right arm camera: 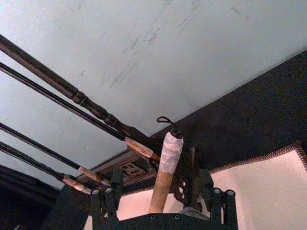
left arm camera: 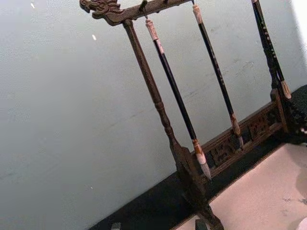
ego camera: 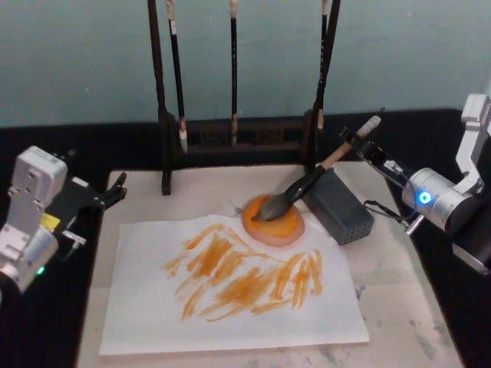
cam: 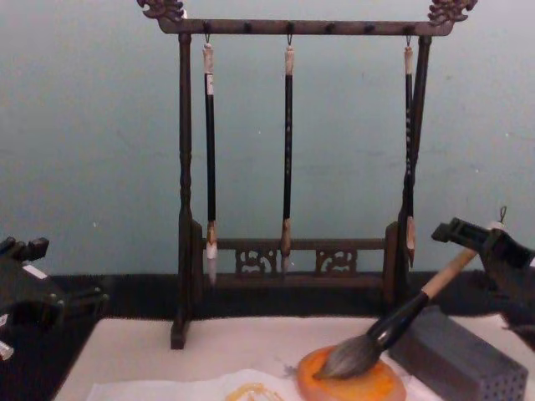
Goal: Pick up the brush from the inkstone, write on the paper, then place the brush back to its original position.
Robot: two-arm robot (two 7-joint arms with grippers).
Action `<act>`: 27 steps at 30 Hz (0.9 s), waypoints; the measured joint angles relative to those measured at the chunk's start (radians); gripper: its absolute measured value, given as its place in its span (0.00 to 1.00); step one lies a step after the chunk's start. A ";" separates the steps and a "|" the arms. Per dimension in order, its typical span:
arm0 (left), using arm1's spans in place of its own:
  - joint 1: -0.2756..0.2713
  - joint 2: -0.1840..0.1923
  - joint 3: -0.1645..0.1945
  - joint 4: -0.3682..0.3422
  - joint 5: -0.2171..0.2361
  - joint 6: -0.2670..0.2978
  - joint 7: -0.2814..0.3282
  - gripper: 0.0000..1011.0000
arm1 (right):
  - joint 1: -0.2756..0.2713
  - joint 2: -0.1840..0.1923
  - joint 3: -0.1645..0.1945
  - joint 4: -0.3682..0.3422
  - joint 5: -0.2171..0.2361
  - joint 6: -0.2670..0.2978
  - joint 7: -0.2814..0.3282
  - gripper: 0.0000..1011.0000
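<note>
Head view: shows the large calligraphy brush (ego camera: 313,178), with fat grey-black tuft, tan wooden handle and white end cap, lying tuft-down on the round glossy orange inkstone (ego camera: 270,230) and leaning on a grey rectangular block (ego camera: 345,211), likely so that the handle end stands raised and easy to grasp. Puts the right hand (ego camera: 360,146) at that raised end; in the right wrist view, has its fingers (right arm camera: 106,201) spread wide either side of the handle, gaps showing, gripping nothing. Suggests the return nearly finished, given the thin white paper (ego camera: 153,322) thick with orange strokes on the beige mat (ego camera: 399,291). Finds the left hand (ego camera: 113,189) parked at the mat's left edge; cannot tell whether wide or narrow. Carries only the tuft on the inkstone; hangs three thin dark brushes (ego camera: 233,69) from the dark wooden rack (ego camera: 230,142) behind.
</note>
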 joint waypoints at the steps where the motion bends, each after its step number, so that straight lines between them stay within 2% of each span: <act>1: 0.000 0.000 0.000 0.000 0.000 0.000 0.000 0.99 | 0.001 0.000 -0.002 0.001 0.001 -0.001 0.000 0.99; 12: 0.000 0.000 0.000 0.000 0.000 0.000 0.000 0.99 | 0.019 0.010 -0.036 0.020 0.008 -0.018 0.005 0.99; 27: 0.000 0.000 0.000 0.000 0.000 0.000 0.000 0.99 | 0.018 0.009 -0.032 0.020 0.008 -0.016 0.005 0.97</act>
